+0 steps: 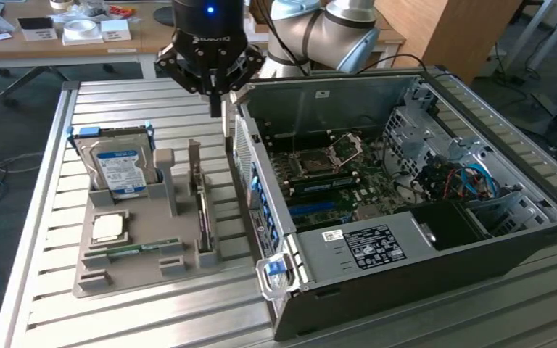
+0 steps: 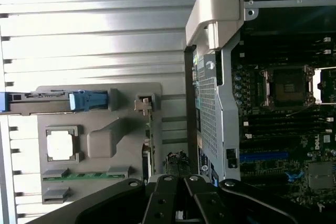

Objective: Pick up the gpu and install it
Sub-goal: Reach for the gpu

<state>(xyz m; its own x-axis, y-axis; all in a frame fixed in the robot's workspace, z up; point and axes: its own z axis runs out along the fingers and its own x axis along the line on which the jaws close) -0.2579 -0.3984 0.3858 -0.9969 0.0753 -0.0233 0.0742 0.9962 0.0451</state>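
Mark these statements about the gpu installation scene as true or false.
1. The computer case lies open, with its motherboard exposed. True.
2. The gpu is already seated on the motherboard. False: it stands on edge in the grey tray, on the exterior view's left of the case.
3. A hard drive with a blue-white label stands in the same tray. True.
4. The gripper has its fingers spread wide. False: they are shut, and it hangs above the gap between tray and case.
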